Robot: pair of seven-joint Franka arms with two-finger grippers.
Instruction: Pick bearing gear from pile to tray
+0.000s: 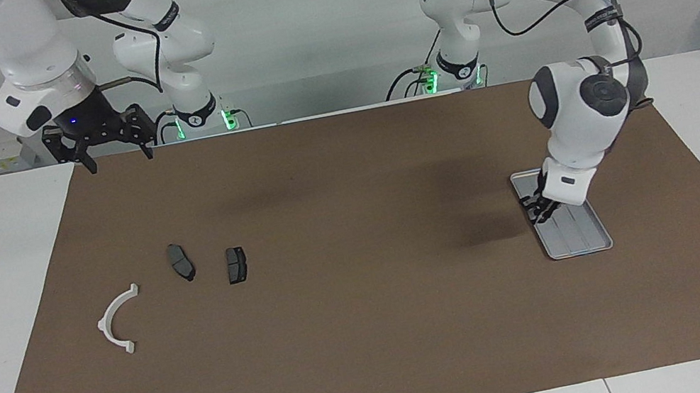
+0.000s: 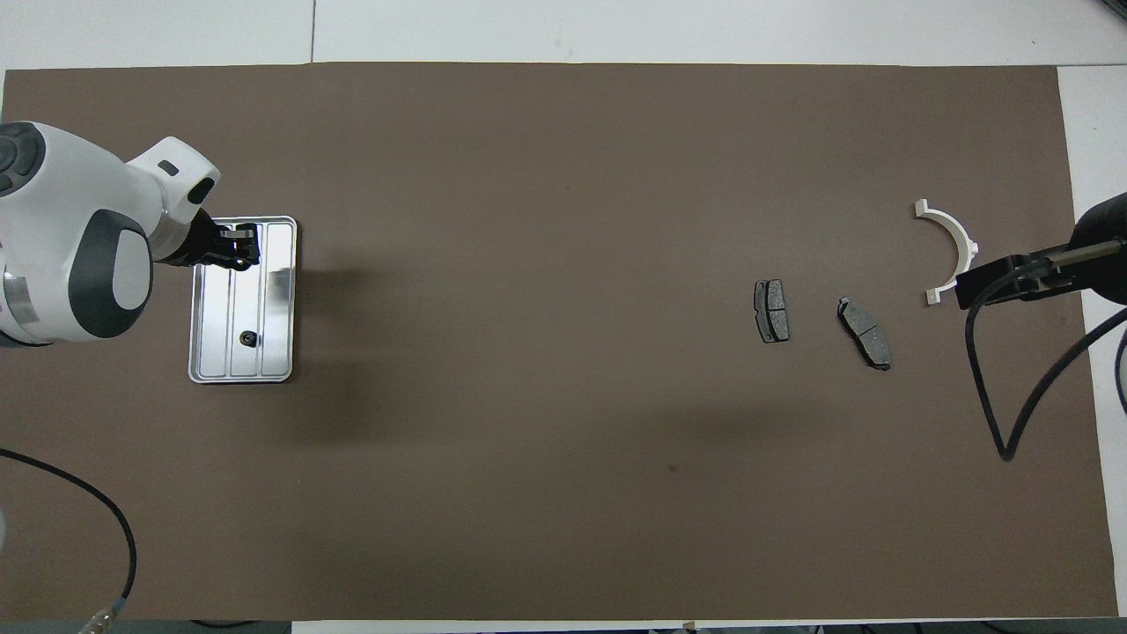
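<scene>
No writing can be read anywhere. One small black round piece lies in the tray near the desk's left-arm edge. The left gripper hangs over the tray, its jaws partly open; whether they pinch something I cannot tell. The brown mat between the tray and the pile is bare. The right gripper waits, jaws spread, over the mat's right-arm edge.

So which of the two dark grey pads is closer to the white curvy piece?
The slanted pad, lying right beside the white curved bracket. The other pad lies straighter, toward the left arm's end.
</scene>
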